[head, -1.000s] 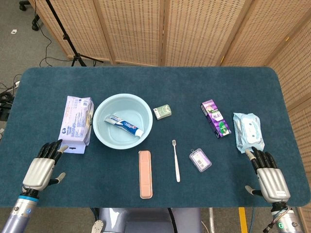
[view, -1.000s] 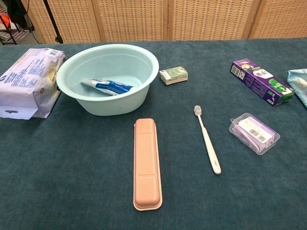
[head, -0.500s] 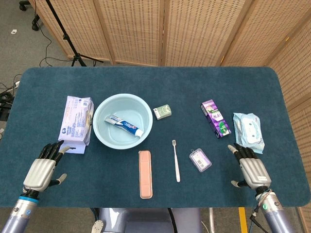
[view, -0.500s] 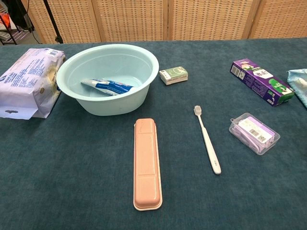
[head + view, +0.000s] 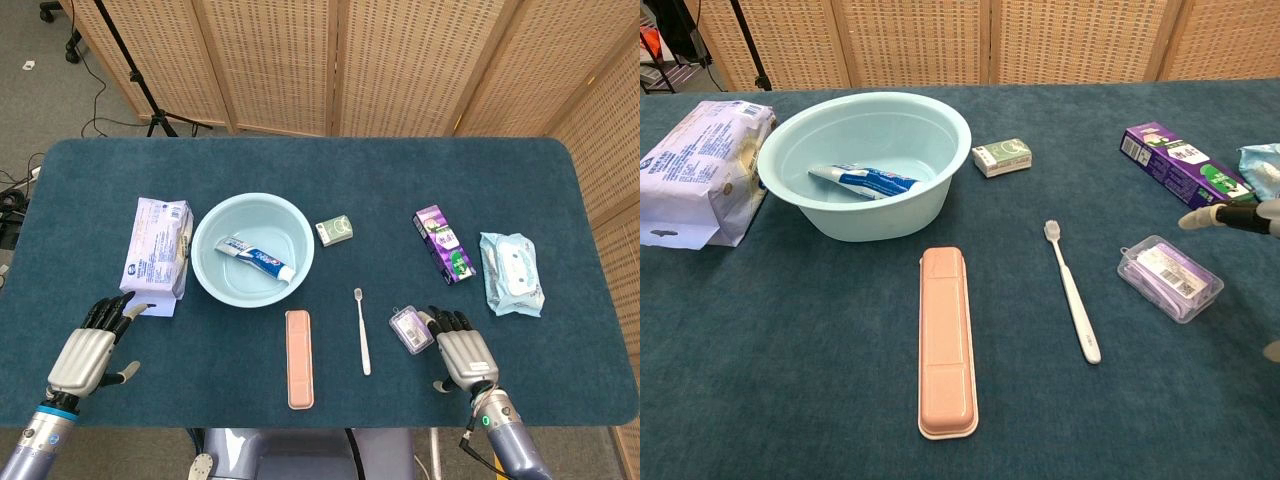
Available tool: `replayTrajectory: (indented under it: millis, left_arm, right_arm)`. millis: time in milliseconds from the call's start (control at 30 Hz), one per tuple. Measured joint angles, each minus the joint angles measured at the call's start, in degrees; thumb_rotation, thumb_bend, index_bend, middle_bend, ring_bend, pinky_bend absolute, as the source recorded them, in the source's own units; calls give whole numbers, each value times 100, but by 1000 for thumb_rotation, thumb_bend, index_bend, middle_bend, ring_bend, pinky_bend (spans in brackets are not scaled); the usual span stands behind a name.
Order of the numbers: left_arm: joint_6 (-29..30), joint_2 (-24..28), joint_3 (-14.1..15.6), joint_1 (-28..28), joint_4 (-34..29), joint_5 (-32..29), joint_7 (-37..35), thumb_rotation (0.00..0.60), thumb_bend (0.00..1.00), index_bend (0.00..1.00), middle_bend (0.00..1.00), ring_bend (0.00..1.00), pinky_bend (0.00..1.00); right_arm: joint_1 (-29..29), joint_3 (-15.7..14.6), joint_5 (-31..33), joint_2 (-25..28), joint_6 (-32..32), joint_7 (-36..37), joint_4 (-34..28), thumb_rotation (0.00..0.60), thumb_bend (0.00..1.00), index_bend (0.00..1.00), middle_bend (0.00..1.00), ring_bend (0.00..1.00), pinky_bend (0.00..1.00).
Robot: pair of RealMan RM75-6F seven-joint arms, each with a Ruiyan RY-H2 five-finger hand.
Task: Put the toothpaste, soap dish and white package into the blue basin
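Shifted inward since a moment ago, my right hand (image 5: pixel 462 348) — fingers spread, holding nothing — just beside the clear case (image 5: pixel 411 329), left hand (image 5: pixel 92 345) loose by the white package (image 5: pixel 157 249)

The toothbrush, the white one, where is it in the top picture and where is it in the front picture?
Head view: the toothbrush lies below the middle, between the pink case and the clear box.
Chest view: the toothbrush lies right of the middle, bristles pointing away, again between the pink case and the clear box.
Shared landmark: the blue basin, up and to its left in both.
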Motion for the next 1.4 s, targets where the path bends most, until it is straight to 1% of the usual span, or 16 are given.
replayTrajectory:
  millis: [233, 400, 500, 667, 833, 967, 1167, 1400]
  left_arm:
    - [-4, 13, -24, 26, -11, 52, -45, 600, 243, 156, 0, 0, 25]
    - [-42, 9, -29, 29, -1, 61, -50, 600, 243, 156, 0, 0, 25]
    - [-47, 2, -30, 37, 0, 84, -43, 600, 243, 156, 0, 0, 25]
    - [-80, -17, -36, 44, 6, 92, -13, 600, 242, 156, 0, 0, 25]
    - [-137, -41, -42, 41, 25, 84, 12, 600, 242, 156, 0, 0, 25]
    - [-155, -47, -43, 43, 28, 94, 18, 600, 242, 156, 0, 0, 25]
    - [-183, -58, -44, 47, 33, 107, 34, 600, 242, 156, 0, 0, 25]
    - [-192, -71, -28, 58, 22, 157, 68, 600, 242, 156, 0, 0, 25]
  right_arm:
    - [338, 83, 280, -270, 152, -355, 4, 600, 53, 55, 0, 0, 0]
    - [506, 114, 468, -389, 187, -466, 53, 600, 53, 54, 0, 0, 0]
    - [589, 122, 594, -440, 142, -466, 111, 600, 53, 54, 0, 0, 0]
    - [882, 229, 968, -573, -85, -416, 395, 600, 53, 55, 0, 0, 0]
    - [1125, 301, 1185, -700, -217, -340, 644, 600, 53, 55, 0, 0, 0]
    - [1236, 284, 1296, -777, -268, -290, 784, 600, 53, 55, 0, 0, 0]
    - [1313, 180, 1366, -815, -289, -192, 936, 600, 53, 57, 0, 0, 2]
    - [1357, 139, 1289, -830, -312, 34, 1142, 600, 53, 122, 0, 0, 37]
